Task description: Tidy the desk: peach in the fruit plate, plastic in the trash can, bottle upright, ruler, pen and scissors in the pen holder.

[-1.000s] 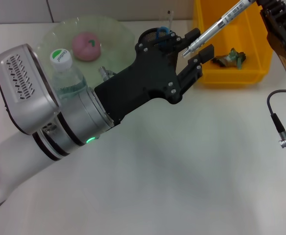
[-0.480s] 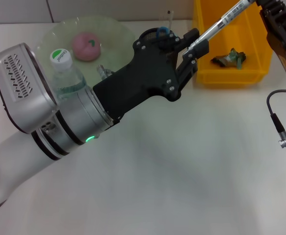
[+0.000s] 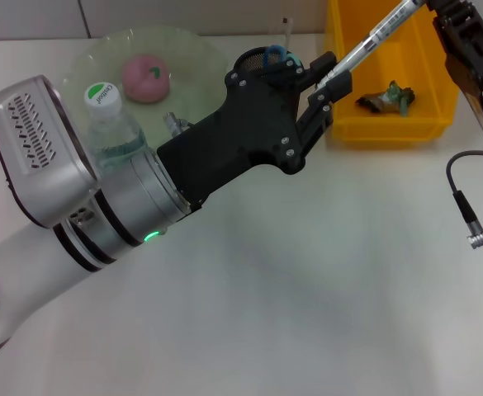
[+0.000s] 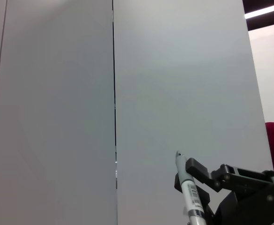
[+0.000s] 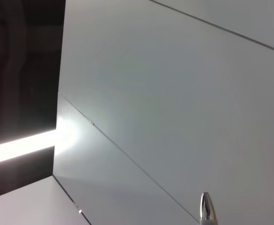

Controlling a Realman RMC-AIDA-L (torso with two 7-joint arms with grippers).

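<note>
A silver pen [image 3: 371, 37] slants above the yellow trash can [image 3: 390, 128]. My left gripper [image 3: 330, 73] is shut on its lower end. The pen's upper end runs to my right gripper at the frame's top right corner, and in the left wrist view those black fingers [image 4: 198, 171] are opening around the pen [image 4: 187, 192]. The peach [image 3: 146, 78] lies in the green glass fruit plate [image 3: 204, 49]. The bottle [image 3: 102, 103] stands upright in front of the plate. The black mesh pen holder [image 3: 258, 58], with blue scissors handles [image 3: 276, 51] in it, shows behind my left hand. Crumpled plastic [image 3: 388, 96] lies in the trash can.
My left arm [image 3: 101, 206] crosses the table from the lower left and hides the ground under it. A grey cable with a metal plug [image 3: 482, 235] hangs at the right edge. The ruler cannot be made out for certain.
One second ago my left gripper stood open around the pen's lower end; it has since shut on it. The pen has kept its place and the right arm has barely shifted.
</note>
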